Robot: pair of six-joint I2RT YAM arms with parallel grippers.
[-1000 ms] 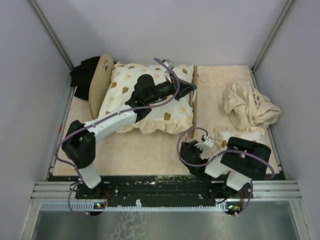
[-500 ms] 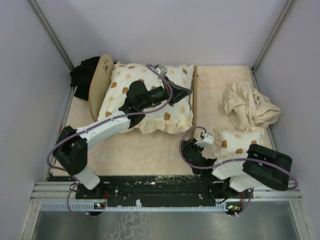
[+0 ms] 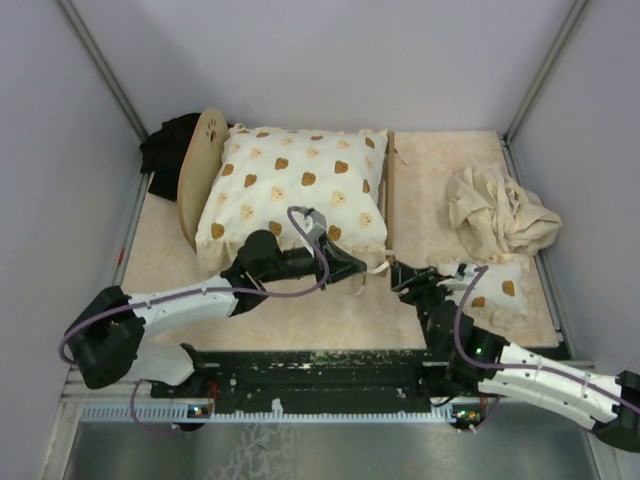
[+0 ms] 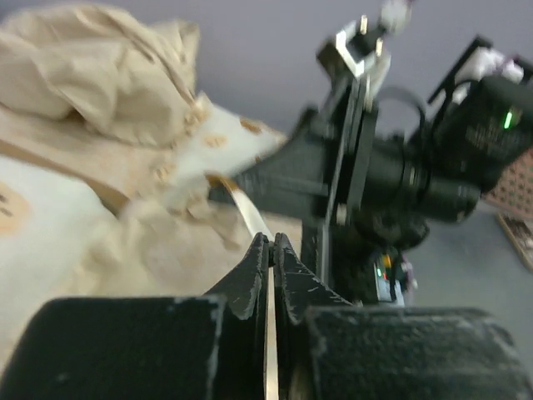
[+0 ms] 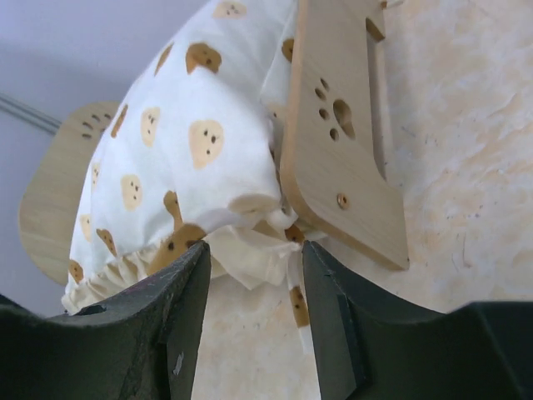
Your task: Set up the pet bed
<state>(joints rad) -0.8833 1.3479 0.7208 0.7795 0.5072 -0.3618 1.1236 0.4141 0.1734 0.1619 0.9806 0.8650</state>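
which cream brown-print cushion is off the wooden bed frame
The small cream cushion, lying on the table near the crumpled beige cloth; the large frilled cushion sits on the light-wood bed frame.

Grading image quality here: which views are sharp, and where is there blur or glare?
Top external: evenly lit, sharp across the cushion, no glare. Left wrist: soft, beige cloth smeared, thin strip in the shut left end effector blurred. Right wrist: footboard crisp; own fingers dark, little detail.
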